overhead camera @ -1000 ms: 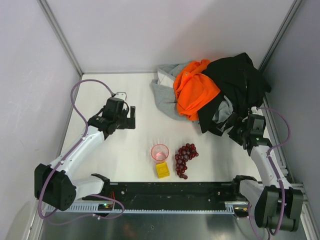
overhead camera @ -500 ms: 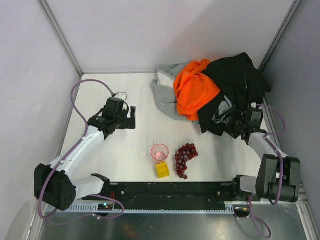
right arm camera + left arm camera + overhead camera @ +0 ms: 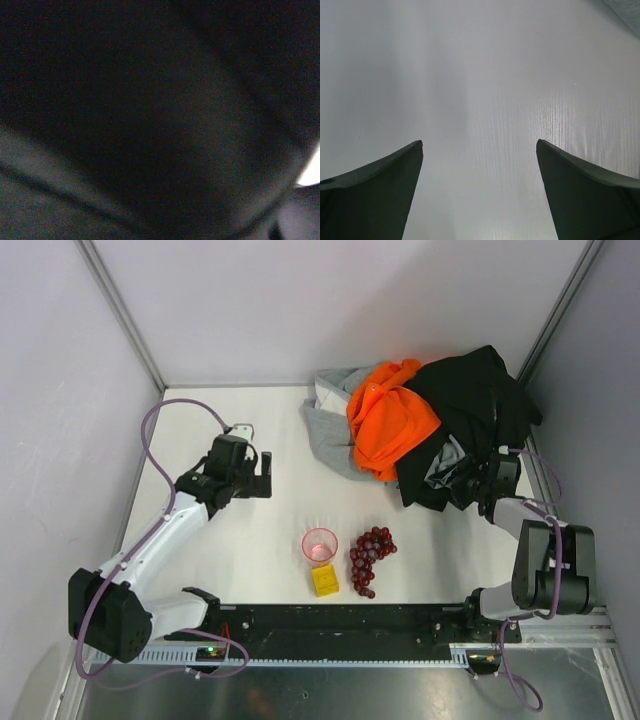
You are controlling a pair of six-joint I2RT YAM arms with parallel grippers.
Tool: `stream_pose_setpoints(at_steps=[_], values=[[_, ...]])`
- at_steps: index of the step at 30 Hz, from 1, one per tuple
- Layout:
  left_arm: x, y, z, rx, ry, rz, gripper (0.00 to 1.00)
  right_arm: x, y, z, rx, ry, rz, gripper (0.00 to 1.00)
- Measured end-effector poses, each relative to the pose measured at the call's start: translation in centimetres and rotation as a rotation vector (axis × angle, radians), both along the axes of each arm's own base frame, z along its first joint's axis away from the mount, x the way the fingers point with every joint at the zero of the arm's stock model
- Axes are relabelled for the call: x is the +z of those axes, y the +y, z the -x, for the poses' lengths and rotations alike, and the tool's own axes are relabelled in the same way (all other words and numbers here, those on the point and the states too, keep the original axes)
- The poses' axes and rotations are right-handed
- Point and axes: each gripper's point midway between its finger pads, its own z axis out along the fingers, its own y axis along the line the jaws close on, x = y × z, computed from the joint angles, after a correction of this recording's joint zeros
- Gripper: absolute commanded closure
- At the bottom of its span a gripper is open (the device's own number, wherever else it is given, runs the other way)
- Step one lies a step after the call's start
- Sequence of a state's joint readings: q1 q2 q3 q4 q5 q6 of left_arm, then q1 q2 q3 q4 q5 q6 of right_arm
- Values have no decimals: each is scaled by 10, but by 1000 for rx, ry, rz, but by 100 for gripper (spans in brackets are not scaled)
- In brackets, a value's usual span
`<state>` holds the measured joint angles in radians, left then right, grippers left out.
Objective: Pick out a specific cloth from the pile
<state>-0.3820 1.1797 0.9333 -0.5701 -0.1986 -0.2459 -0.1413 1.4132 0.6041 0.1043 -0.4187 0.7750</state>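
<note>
The pile (image 3: pixel 420 420) lies at the back right: a grey sweatshirt (image 3: pixel 328 435), a bright orange garment (image 3: pixel 390 420) and a black garment (image 3: pixel 475 395). A pale grey-white fold (image 3: pixel 447 456) shows among the black folds; I cannot tell whether it is the white cloth. My right gripper (image 3: pixel 478 481) is pushed into the near edge of the black garment beside that fold. Its wrist view is filled with dark fabric (image 3: pixel 150 110), so its jaws are hidden. My left gripper (image 3: pixel 262 476) is open and empty over the bare table (image 3: pixel 480 75), far left of the pile.
A pink cup (image 3: pixel 320 543), a yellow block (image 3: pixel 325 580) and a bunch of dark red grapes (image 3: pixel 370 555) sit at the front middle. Walls close in the table on the left, back and right; the right wall is close to the right arm.
My right arm has stretched forward and its gripper has moved down and forward into the black garment's near edge. The left arm has not moved.
</note>
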Motion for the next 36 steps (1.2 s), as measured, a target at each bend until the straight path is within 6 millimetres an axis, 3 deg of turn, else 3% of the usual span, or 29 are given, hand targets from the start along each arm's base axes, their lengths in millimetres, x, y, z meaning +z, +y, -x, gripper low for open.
stream_pose_setpoints(at_steps=[7, 12, 19, 31, 36], values=[[4, 0, 0, 0, -12, 5, 0, 1, 10, -7, 32, -17, -16, 82], [5, 0, 0, 0, -18, 7, 0, 5, 16, -8, 51, -27, -21, 98], [9, 0, 0, 0, -30, 12, 0, 26, 25, -8, 83, -56, -11, 100], [12, 0, 0, 0, -41, 16, 1, 126, 43, -35, 184, -229, 18, 100], [14, 0, 0, 1, -48, 19, 0, 156, 44, -53, 207, -270, 34, 100]])
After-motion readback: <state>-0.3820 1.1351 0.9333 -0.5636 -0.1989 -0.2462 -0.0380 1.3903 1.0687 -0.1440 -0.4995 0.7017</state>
